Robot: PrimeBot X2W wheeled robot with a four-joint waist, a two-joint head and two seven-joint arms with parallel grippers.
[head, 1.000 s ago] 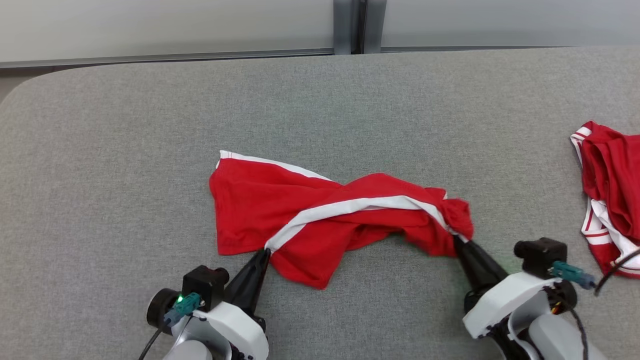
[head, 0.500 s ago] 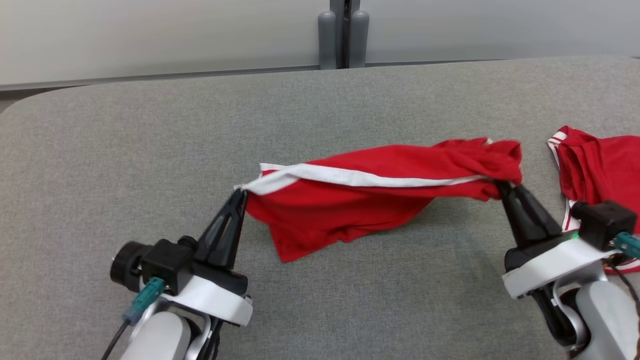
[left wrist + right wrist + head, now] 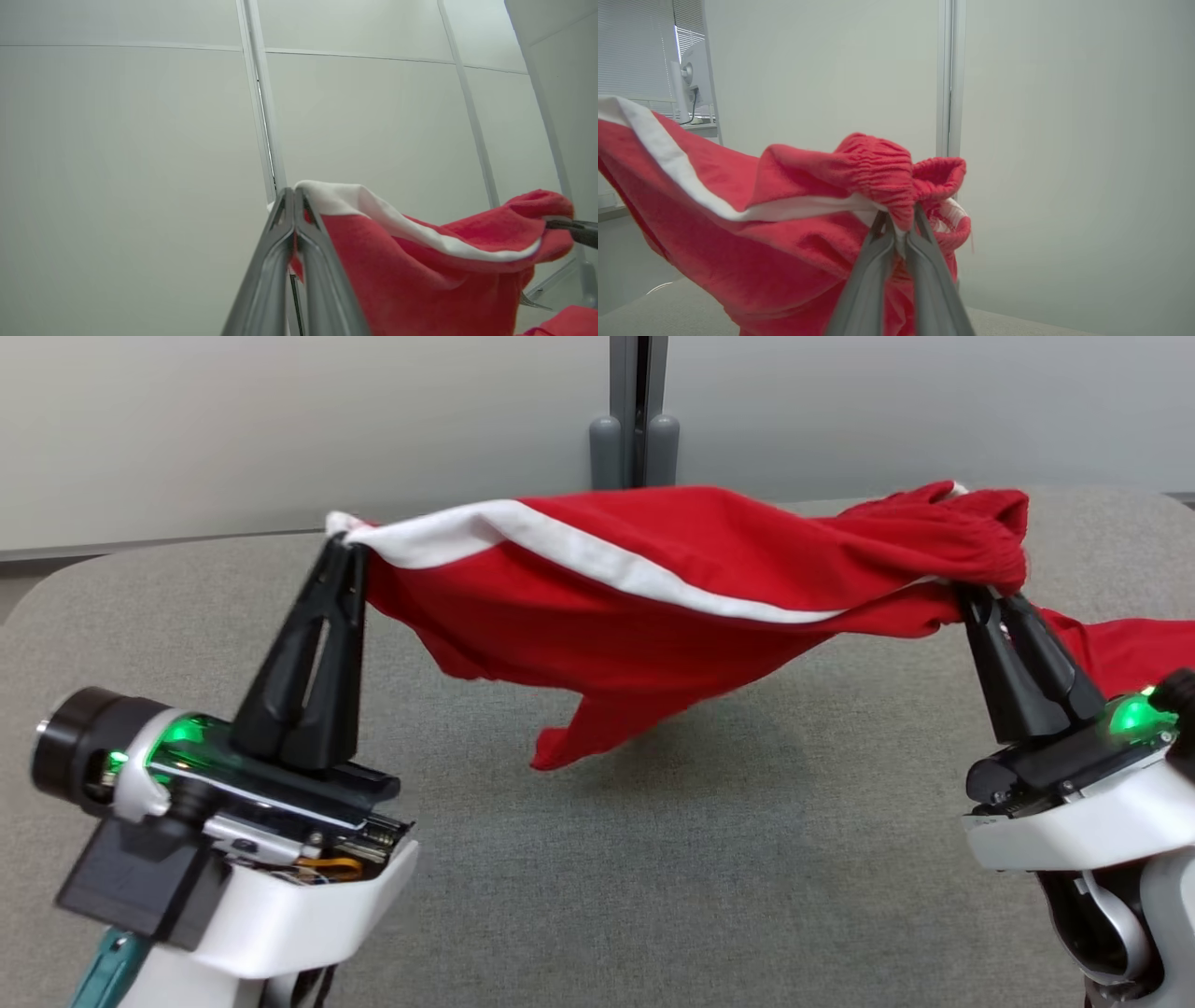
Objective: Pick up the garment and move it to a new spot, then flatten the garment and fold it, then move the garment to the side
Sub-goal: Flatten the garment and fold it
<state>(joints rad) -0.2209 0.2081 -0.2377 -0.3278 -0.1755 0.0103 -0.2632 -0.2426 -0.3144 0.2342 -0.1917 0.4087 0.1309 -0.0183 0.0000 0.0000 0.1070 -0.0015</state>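
A red garment [image 3: 653, 588] with a white side stripe hangs stretched in the air between my two grippers, clear of the grey table [image 3: 607, 896]. My left gripper [image 3: 341, 543] is shut on its white-trimmed corner at the left. At the right, my right gripper [image 3: 976, 590] is shut on the gathered elastic waistband. A loose flap droops from the middle toward the table. In the left wrist view the left gripper [image 3: 295, 193] pinches the white edge of the garment [image 3: 411, 270]. The right wrist view shows the right gripper [image 3: 899, 219] clamped under the bunched waistband of the garment [image 3: 784, 233].
A second red garment [image 3: 1134, 649] lies on the table at the far right, partly behind my right gripper. A pale wall with a vertical post [image 3: 635, 411] stands beyond the table's far edge. The table's left corner is rounded.
Both grippers have risen with the garment, lifting it from the table until it hangs in the air between them. The head camera has also tilted upward.
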